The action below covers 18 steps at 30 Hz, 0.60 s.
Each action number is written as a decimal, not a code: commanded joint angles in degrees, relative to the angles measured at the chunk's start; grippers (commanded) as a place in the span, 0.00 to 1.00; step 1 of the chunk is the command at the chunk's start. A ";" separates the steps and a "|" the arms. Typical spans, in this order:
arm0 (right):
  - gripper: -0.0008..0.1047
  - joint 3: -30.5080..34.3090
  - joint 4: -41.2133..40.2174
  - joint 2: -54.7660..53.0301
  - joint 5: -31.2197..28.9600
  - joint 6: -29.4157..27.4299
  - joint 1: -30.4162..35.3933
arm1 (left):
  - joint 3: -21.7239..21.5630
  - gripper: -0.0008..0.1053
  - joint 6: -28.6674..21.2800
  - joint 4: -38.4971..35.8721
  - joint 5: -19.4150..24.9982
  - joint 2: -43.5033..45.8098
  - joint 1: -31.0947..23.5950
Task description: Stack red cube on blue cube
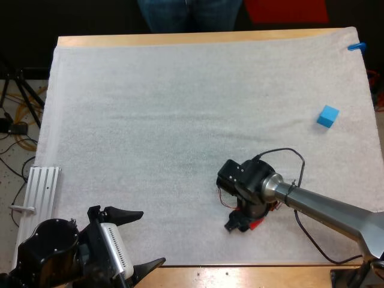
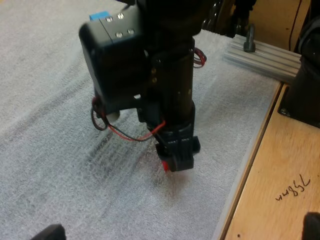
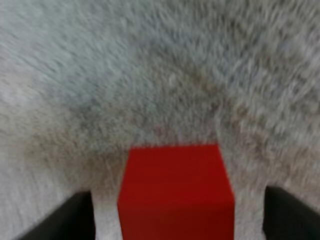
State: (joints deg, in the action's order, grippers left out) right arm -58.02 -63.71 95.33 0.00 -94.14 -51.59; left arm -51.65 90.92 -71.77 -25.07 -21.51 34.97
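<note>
Right gripper [image 1: 247, 222]: down at the white mat [image 1: 180, 108], its 2 fingers [image 3: 75, 215] apart, 1 on each side of the red cube [image 3: 175, 195].
Grip: not closed on anything; a strip of mat shows between each finger and the cube's side.
Red cube: sits on the mat between the right gripper's fingers, 1 face square to the wrist camera.
Blue cube [image 1: 327, 116]: on the mat, well apart from the right gripper, farther out across the table and toward the mat's right border.
Room around the right gripper: bare mat lies between it and the blue cube, and more stretches away on its far and left sides.
Near edge: the mat's near border and the wooden table [image 1: 240, 276] strip lie just behind the right gripper.
Left gripper [image 1: 150, 237]: well to the left of the right gripper, at the mat's near border, fingers spread wide and holding nothing.
Metal rail [image 1: 42, 186]: beside the left gripper, along the mat's left border.
Far side: a person's legs [image 1: 189, 15] stand beyond the table.
</note>
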 commanded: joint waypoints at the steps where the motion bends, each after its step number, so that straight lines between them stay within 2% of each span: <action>1: 0.63 1.02 0.54 -0.13 0.67 0.21 -0.09 | -0.36 0.83 -0.69 0.10 -0.02 -0.13 0.18; 6: 0.63 4.01 2.88 -0.13 0.67 0.21 -0.09 | -0.36 0.83 -1.27 0.10 -0.02 -0.13 0.18; 12: 0.62 4.54 4.65 -0.13 0.67 0.21 -0.09 | -0.36 0.83 -1.27 0.10 -0.02 -0.13 0.18; 14: 0.56 4.54 4.64 -0.13 0.67 0.21 -0.09 | -0.36 0.83 -1.27 0.10 -0.02 -0.13 0.18; 16: 0.45 4.54 4.64 -0.13 0.67 0.21 -0.09 | -0.36 0.83 -1.27 0.10 -0.02 -0.13 0.18; 18: 0.38 4.54 4.64 -0.13 0.67 0.21 -0.09 | -0.36 0.83 -1.27 0.10 -0.02 -0.13 0.18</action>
State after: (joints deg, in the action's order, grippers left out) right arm -53.36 -59.12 95.30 0.32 -93.90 -51.59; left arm -51.65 90.02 -71.77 -25.07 -21.51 34.97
